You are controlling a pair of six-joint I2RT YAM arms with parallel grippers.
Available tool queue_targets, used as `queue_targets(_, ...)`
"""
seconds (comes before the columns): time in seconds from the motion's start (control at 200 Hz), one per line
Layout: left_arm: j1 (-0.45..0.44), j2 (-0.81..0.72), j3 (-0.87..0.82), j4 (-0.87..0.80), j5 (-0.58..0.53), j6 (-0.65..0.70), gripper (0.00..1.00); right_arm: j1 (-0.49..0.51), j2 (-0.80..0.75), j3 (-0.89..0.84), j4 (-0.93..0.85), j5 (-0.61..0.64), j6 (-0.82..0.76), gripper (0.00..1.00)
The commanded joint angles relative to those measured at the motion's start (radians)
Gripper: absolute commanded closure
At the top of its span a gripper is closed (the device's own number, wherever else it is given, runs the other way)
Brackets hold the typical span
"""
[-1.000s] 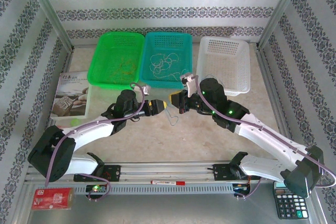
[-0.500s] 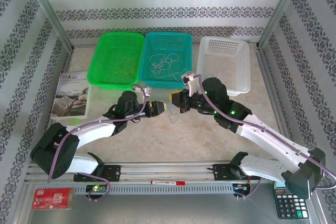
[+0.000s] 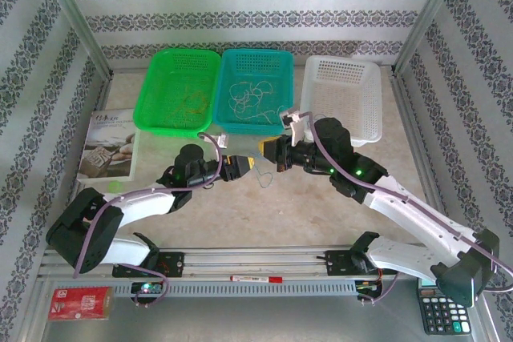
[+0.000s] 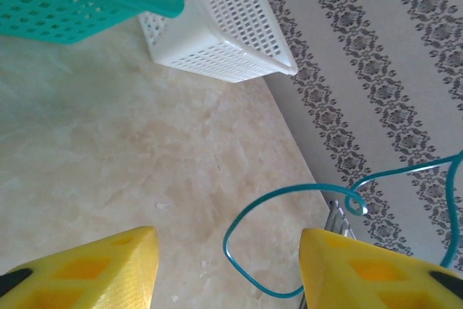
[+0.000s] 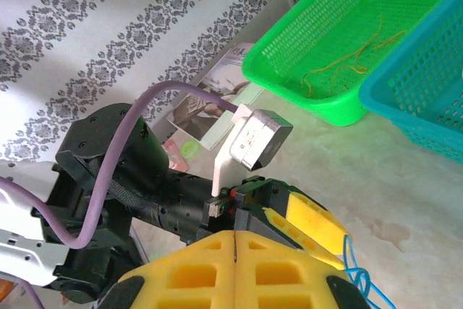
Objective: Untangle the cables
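A thin blue cable (image 3: 267, 178) dangles between my two grippers over the middle of the table. My right gripper (image 3: 268, 150) is shut, its yellow fingers (image 5: 202, 269) pressed together, and the blue cable (image 5: 356, 280) trails out from beside and under them. My left gripper (image 3: 251, 163) faces it and stands open. The cable's loop (image 4: 242, 251) hangs between the left gripper's (image 4: 228, 280) yellow fingers (image 4: 94, 273) and runs against the right-hand one. More cables (image 3: 248, 98) lie curled in the teal basket (image 3: 276, 58). Yellowish cables (image 3: 192, 102) lie in the green basket (image 3: 160, 66).
A white basket (image 3: 365, 74) stands at the back right beside the teal one. A booklet (image 3: 108, 150) lies at the left. A calculator (image 3: 443, 310), a red packet (image 3: 80, 302) and a pen (image 3: 256, 279) sit along the near rail. Patterned walls enclose the table.
The right arm's wrist has slid a little to the right and the left arm has drawn slightly toward me. The blue cable still hangs between the two grippers.
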Motion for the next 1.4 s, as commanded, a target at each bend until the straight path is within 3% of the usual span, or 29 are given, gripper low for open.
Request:
queue_targets(0.0, -0.013, -0.039, -0.006, 0.113, 0.036, 0.024, 0.47, -0.019, -0.016, 0.026, 0.047, -0.057, 0.038, 1.0)
queue_targets(0.415, -0.013, 0.01, 0.031, 0.194, 0.109, -0.011, 0.44, -0.026, 0.009, 0.02, 0.107, -0.092, 0.082, 1.0)
queue_targets(0.704, -0.014, 0.045, 0.025, 0.25, 0.107, -0.047, 0.8, -0.039, -0.002, 0.005, 0.107, -0.073, 0.072, 1.0)
queue_targets(0.834, -0.012, 0.016, 0.001, 0.177, 0.022, -0.039, 1.0, -0.072, -0.026, -0.013, 0.106, -0.058, 0.076, 1.0)
queue_targets(1.109, -0.007, -0.164, -0.096, -0.036, -0.281, -0.036, 1.0, -0.243, -0.154, -0.04, 0.07, -0.018, 0.103, 1.0)
queue_targets(1.399, -0.006, -0.381, -0.16, -0.189, -0.453, -0.026, 1.0, -0.425, -0.26, -0.071, 0.076, 0.02, 0.169, 1.0)
